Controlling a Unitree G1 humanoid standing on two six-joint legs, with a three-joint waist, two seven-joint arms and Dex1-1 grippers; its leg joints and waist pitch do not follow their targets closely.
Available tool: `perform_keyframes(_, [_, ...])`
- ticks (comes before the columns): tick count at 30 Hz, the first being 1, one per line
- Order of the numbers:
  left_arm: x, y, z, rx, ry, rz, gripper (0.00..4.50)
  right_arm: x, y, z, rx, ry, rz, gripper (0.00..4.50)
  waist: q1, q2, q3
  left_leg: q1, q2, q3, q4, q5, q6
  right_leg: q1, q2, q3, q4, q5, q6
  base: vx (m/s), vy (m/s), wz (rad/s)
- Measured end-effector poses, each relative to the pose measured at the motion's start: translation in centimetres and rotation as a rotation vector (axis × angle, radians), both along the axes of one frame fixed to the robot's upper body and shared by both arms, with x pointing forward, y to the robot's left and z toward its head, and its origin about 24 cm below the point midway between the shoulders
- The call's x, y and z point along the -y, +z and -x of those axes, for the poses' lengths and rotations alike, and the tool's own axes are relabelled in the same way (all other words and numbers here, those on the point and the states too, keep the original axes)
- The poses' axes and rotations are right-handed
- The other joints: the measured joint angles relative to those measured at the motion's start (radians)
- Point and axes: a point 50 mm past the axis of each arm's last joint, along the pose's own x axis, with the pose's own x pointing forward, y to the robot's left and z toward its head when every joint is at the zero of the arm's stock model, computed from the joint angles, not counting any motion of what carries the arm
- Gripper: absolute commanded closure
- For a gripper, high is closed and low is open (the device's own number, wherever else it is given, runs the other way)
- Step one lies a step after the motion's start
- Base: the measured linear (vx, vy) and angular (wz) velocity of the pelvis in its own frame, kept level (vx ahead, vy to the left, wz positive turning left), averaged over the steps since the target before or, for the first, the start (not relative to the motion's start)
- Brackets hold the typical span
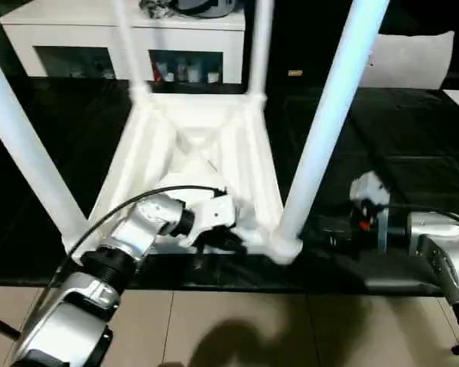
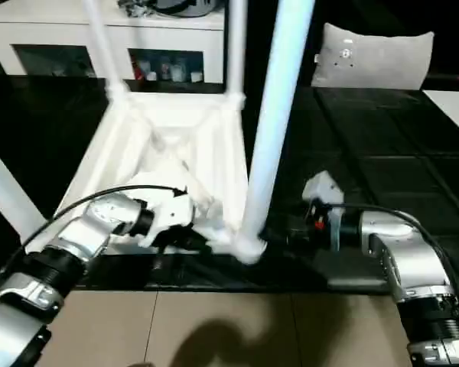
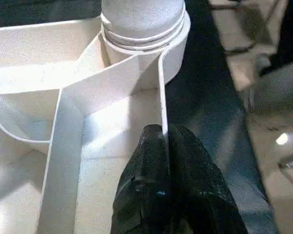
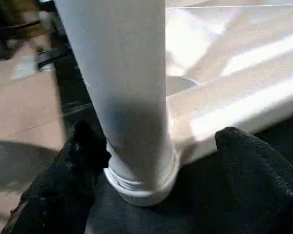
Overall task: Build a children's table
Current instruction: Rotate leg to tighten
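The children's table lies upside down on a black mat, its white ribbed tabletop (image 1: 191, 145) facing up. Legs stand in its corner sockets: near right (image 1: 329, 122), near left (image 1: 23, 145) and two at the back (image 1: 260, 46). My left gripper (image 3: 165, 134) is shut on the tabletop's thin rim wall (image 3: 162, 97), close to the near-right socket (image 3: 141, 29). My right gripper (image 4: 156, 146) is open around the foot of the near-right leg (image 4: 122, 87). One finger (image 4: 68, 165) sits close beside the tube and the other (image 4: 249, 161) stands clear of it.
A white cabinet with glass doors (image 1: 122, 46) stands behind the mat. A grey cushion (image 2: 375, 53) lies at the back right. The black mat (image 1: 382, 138) ends at tan floor (image 1: 237, 321) in front of me. Cables run along both forearms.
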Motion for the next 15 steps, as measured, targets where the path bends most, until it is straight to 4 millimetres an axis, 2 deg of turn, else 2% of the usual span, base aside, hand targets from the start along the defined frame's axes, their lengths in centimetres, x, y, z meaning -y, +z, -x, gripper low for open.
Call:
perform_keyframes(3, [0.1, 0.0, 0.2, 0.0, -0.029, -0.005, 4.5, -0.7, -0.2, 0.2, -0.016, 0.046, -0.023, 1.08, 0.005, 0.0, 0.0, 0.0, 0.001, 0.002, 0.0, 0.0, 0.0, 0.0, -0.001, 0.0, 0.001, 0.0, 0.0, 0.0, 0.0, 0.0])
perform_keyframes(4, [0.1, 0.0, 0.2, 0.0, -0.034, -0.004, 4.5, -0.9, -0.3, 0.2, -0.024, 0.062, -0.03, 1.29, 0.005, 0.0, 0.0, 0.0, 0.001, 0.003, 0.001, 0.0, 0.0, 0.0, -0.001, 0.0, 0.001, 0.0, 0.0, 0.0, 0.0, 0.0])
perform_keyframes(7, [0.1, 0.0, 0.2, 0.001, -0.036, -0.001, 4.5, -1.5, -0.7, 0.3, -0.05, 0.094, -0.051, 1.45, 0.005, -0.001, 0.0, 0.0, 0.001, 0.003, 0.001, 0.0, 0.0, 0.0, -0.001, 0.001, 0.001, 0.0, 0.0, 0.0, 0.0, 0.0])
perform_keyframes(15, [0.0, 0.1, 0.3, -0.009, -0.053, 0.004, 4.5, -1.6, -0.8, 0.5, -0.094, 0.124, -0.083, 2.11, 0.005, -0.006, 0.001, 0.0, 0.001, 0.003, 0.001, 0.0, 0.0, 0.0, -0.001, 0.001, 0.001, 0.0, 0.001, 0.0, 0.0, 0.0])
